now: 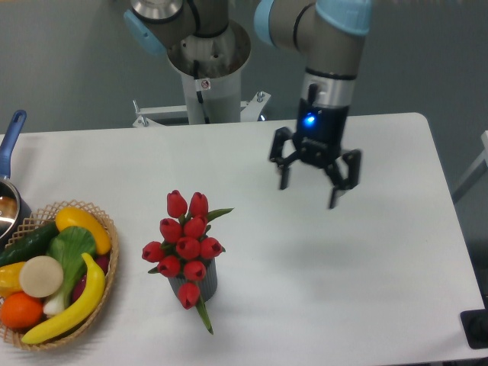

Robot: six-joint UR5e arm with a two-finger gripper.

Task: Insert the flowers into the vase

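Camera view: one bunch of ten red tulip buds with green stems (185, 245) stands in one small dark grey ribbed vase (203, 281), well apart from the claw, lower left of it. That single black two-finger claw (311, 183) hangs spread wide, holding nothing, above the white table (366, 267).

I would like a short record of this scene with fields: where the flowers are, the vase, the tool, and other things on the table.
flowers: red tulip bunch standing in the vase, one bud hanging over the front
vase: small dark grey vase, upright, mostly hidden by the buds
tool: tool open, empty, above the table to the right of the flowers, apart from them
other: wicker fruit basket at left edge; pot with blue handle behind it
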